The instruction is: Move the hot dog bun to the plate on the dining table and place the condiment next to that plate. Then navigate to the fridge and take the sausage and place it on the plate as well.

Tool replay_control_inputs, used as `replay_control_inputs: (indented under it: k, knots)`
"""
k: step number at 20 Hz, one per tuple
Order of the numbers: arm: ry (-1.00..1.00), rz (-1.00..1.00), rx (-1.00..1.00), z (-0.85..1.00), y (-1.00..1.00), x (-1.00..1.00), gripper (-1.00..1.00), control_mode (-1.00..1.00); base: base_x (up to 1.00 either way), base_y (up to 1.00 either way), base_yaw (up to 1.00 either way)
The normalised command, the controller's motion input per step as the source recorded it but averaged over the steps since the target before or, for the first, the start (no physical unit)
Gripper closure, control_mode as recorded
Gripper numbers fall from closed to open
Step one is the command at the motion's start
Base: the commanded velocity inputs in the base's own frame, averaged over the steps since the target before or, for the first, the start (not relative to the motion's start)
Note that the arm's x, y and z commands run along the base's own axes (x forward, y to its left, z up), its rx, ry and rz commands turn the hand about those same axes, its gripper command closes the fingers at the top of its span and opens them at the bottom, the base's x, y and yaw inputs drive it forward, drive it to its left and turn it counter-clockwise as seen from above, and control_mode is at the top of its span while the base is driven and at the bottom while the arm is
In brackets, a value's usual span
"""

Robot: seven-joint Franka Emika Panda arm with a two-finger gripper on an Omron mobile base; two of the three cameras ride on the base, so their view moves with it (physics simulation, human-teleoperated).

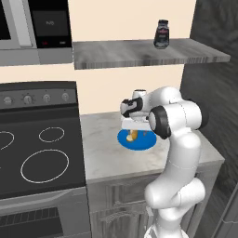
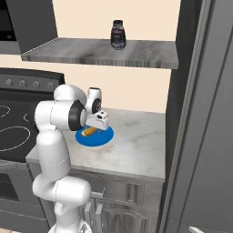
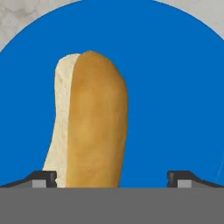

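Observation:
The hot dog bun (image 3: 94, 122), tan with a pale cut side, lies on a flat bright blue disc (image 3: 175, 87) on the marble counter (image 1: 104, 155). My gripper (image 3: 113, 180) hangs close above the bun, open, with one dark fingertip (image 3: 43, 178) on each side of its near end. From the base cameras, the gripper (image 1: 134, 131) (image 2: 94, 127) points down over the bun (image 1: 132, 135) (image 2: 91, 131). The condiment (image 1: 161, 34) (image 2: 118, 34) stands upright on a wall shelf (image 1: 139, 53) above the counter. The plate, the dining table and the sausage are out of view.
A black stove (image 1: 37, 153) adjoins the counter on the left, with a microwave (image 1: 32, 28) above it. A tall dark grey front, apparently the fridge (image 2: 209, 113), closes the counter's right end. The shelf (image 2: 100, 52) overhangs the work area.

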Motion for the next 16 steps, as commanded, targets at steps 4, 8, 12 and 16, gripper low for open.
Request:
replay_control_inputs:
  k: [4, 8, 12, 16]
  knots:
    - [0.0, -0.01, 0.0, -0.33, 0.01, 0.0, -1.0, -1.0, 0.0, 0.0, 0.0]
    - [0.0, -0.02, 0.0, -0.31, 0.07, 0.0, -1.0, -1.0, 0.0, 0.0, 0.0]
    - [0.0, -0.03, 0.0, -0.35, 0.06, 0.0, 1.0, -1.0, 0.0, 0.0, 0.0]
    - [0.01, -0.02, 0.0, -0.14, 0.01, 0.0, 1.0, -1.0, 0.0, 0.0, 0.0]
